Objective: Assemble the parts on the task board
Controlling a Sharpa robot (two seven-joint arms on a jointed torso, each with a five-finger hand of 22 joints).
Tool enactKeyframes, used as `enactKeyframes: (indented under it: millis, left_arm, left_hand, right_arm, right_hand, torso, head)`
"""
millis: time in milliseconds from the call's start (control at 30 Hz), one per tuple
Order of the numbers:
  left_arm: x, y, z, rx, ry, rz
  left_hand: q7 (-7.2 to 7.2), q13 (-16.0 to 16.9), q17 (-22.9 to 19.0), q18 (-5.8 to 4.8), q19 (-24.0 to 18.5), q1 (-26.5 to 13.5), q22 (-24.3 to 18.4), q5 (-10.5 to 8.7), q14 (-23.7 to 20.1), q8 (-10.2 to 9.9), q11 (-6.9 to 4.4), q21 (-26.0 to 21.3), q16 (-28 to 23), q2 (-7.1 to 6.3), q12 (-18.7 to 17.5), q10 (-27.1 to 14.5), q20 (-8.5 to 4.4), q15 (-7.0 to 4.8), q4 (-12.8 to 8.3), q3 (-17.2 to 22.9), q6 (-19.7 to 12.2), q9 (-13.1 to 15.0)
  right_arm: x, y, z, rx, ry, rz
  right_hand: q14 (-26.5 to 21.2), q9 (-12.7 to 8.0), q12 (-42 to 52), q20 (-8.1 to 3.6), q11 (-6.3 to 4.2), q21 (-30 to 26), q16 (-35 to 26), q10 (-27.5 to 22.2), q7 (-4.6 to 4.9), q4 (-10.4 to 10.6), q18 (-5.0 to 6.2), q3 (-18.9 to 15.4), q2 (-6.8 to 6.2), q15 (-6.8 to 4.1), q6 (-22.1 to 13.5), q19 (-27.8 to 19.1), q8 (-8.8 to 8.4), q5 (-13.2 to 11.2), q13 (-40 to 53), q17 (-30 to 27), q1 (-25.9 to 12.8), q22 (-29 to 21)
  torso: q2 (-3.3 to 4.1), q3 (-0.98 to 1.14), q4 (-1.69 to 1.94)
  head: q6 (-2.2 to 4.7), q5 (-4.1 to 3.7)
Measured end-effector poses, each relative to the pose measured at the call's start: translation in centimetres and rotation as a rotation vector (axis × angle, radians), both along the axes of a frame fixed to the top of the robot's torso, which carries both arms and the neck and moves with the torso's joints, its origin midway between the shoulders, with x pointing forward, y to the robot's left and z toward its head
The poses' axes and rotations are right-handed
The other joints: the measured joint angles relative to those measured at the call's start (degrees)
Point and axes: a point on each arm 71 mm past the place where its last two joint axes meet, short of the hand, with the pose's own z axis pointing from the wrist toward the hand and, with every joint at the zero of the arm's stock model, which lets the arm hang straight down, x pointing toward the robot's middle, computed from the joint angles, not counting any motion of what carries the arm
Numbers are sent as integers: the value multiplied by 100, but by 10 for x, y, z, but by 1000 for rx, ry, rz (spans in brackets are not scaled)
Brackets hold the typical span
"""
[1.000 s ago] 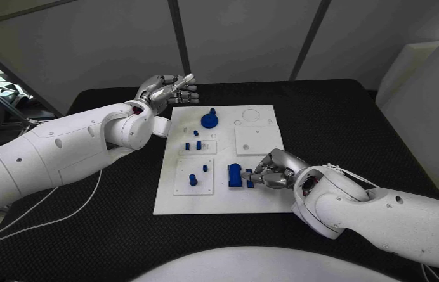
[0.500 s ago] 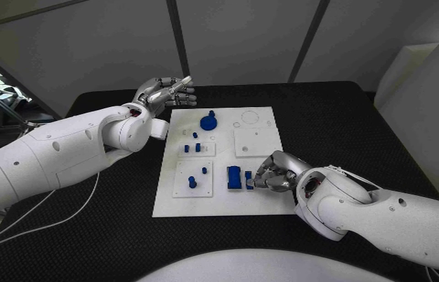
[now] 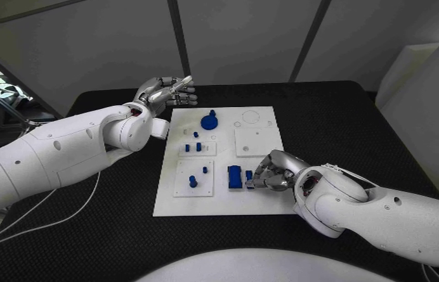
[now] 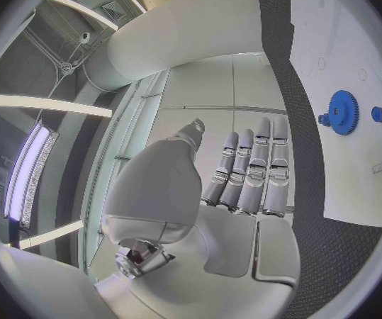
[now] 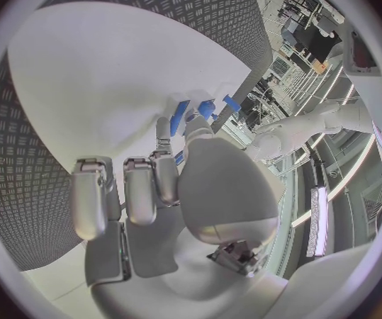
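R hand (image 3: 271,171), fingers curled pinching small blue part (image 3: 248,179) beside blue block (image 3: 235,177): seat it straight, w/o tilt; L hand (image 3: 167,90) idle, fingers together.

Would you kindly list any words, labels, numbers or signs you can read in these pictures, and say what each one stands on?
None can be read. The task board, the blue parts, the gear and both arms carry no legible text. The table shows only a woven pattern in the right wrist view, with no lettering.
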Motion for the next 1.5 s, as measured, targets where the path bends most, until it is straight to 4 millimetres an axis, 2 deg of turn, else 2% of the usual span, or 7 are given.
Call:
enactKeyframes:
  millis: [667, 867, 933, 1033, 1133, 1200, 1500]
  left_arm:
    - [0, 1, 0, 1, 1, 2]
    - [-2, 9, -1, 6, 4, 13]
    - [-2, 10, -2, 5, 5, 17]
    - [-2, 12, -4, 1, 8, 22]
    - [-2, 12, -6, -5, 11, 29]
    - [1, 12, -9, -8, 12, 35]
    - [13, 11, -18, -28, 12, 65]
  left_hand:
    - [0, 0, -4, 0, 0, 0, -16, 0, 0, 0, 0, 0, 0, 0, -22, 0, 0, 0, 0, 0, 0, 0]
    - [0, 0, -6, 0, 0, 0, -21, 0, 0, 0, 0, 0, -2, 0, -23, 0, 0, 0, 0, 0, 0, 0]
    - [1, 0, -9, 0, 0, 0, -37, 0, 0, 0, 0, -1, -35, 0, -23, 0, 0, 0, -18, 16, -1, 0]
    - [13, 0, -13, 0, -21, 2, -63, 0, 0, 0, 0, -22, -35, -1, -23, 0, 21, 0, -49, 0, -13, 0]
    - [14, 0, -20, 0, -21, 76, -88, 0, 20, 25, 0, -23, -35, 15, -23, 0, 21, 20, -72, 22, -14, 0]
    - [13, 0, -20, 0, -21, 76, -103, 0, 37, 25, 0, -45, -59, 14, -23, 0, 21, 5, -104, 22, -13, 0]
    - [10, 0, -39, 0, -43, 144, -174, 0, 41, 46, -32, -89, -103, 82, -65, 32, 39, 0, -120, 38, 32, 0]
  right_arm:
    - [-1, -13, 3, -6, -22, -5]
    - [4, -29, 21, 62, -34, 2]
    - [14, -34, 31, 111, -45, 16]
    - [34, -43, 43, 192, -59, 22]
    - [59, -55, 49, 297, -60, 7]
    - [79, -63, 53, 378, -61, -14]
    - [146, -70, 50, 678, -87, -112]
  right_hand:
    - [0, 101, 0, 0, 10, -26, -21, -11, -23, 142, -1, -318, 80, 0, 58, 0, 38, -306, 1, -1, -61, 0]
    - [25, 61, -789, 55, 99, -359, -307, -338, 136, 180, 11, -421, 44, 62, -341, 9, -144, -253, 17, -2, -95, 0]
    - [31, 8, -1658, 142, 167, -806, -691, -729, 222, 146, 179, -447, 207, 133, -525, -175, -273, -253, -465, -289, 70, 0]
    - [-185, -85, -3335, 221, 269, -2147, -1921, -1507, 346, 3, 509, -433, 293, 226, -718, -1042, -495, -189, -1536, -1617, 380, -100]
    - [-867, -191, -4375, 293, 373, -4168, -3781, -2024, 440, -132, 899, -311, 440, 315, -811, -2289, -651, -180, -2343, -3370, 767, -1335]
    - [-1050, -349, -5090, 396, 386, -5166, -4821, -2060, 532, -196, 940, -237, 480, 415, -786, -2622, -768, -260, -3137, -4027, 1031, -2049]
    - [-1930, -1233, -6752, 889, 768, -7301, -7452, -2119, 697, -69, 939, -69, 472, 965, -875, -3181, -799, -332, -5648, -5593, 1334, -3765]
  torso:
    - [-7, 4, 0]
    - [-21, 2, -10]
    - [-29, -2, -19]
    - [-52, -15, -35]
    - [-97, -35, -46]
    - [-132, -49, -53]
    - [-318, -154, -75]
  head:
    - [1, 16]
    - [72, 27]
    - [110, 11]
    - [194, -18]
    - [311, -49]
    - [397, -68]
    - [707, -91]
